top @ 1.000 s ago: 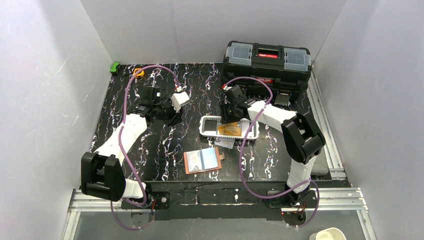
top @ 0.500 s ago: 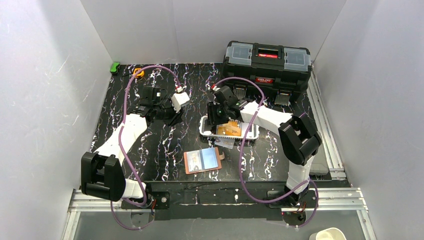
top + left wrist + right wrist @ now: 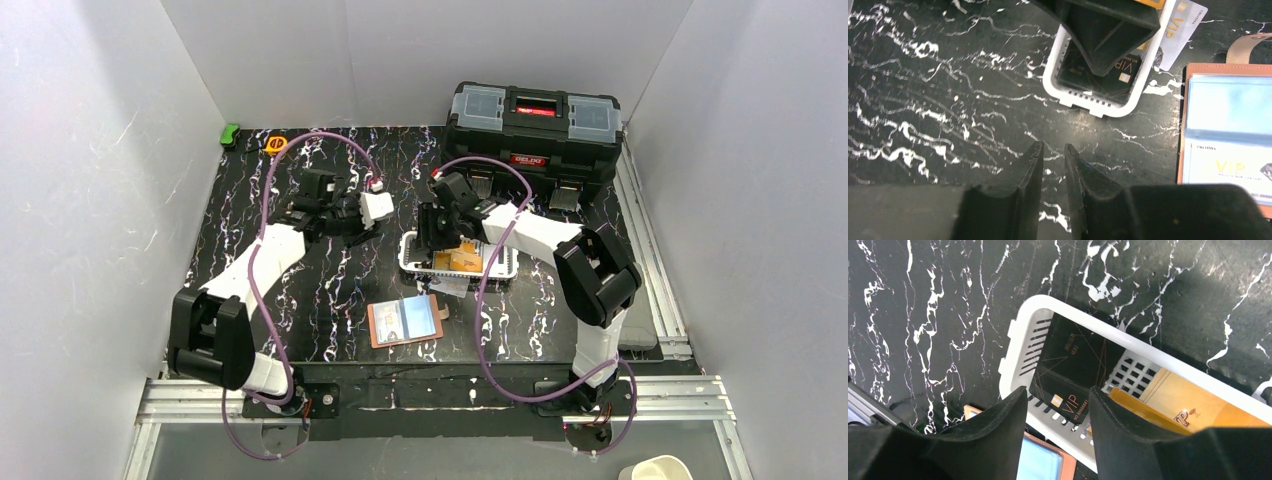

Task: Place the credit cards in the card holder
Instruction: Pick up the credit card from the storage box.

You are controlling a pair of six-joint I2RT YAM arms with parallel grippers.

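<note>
Beside the basket point(image 3: 459, 262), the left claw point(image 3: 376, 209) has swung closer.

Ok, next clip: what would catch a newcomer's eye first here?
The right tool hangs open over the white basket at mid-table, above a black card with orange cards beside it. Nearer the arms, the pink holder lies open. A black toolbox sits at the far edge.
</note>
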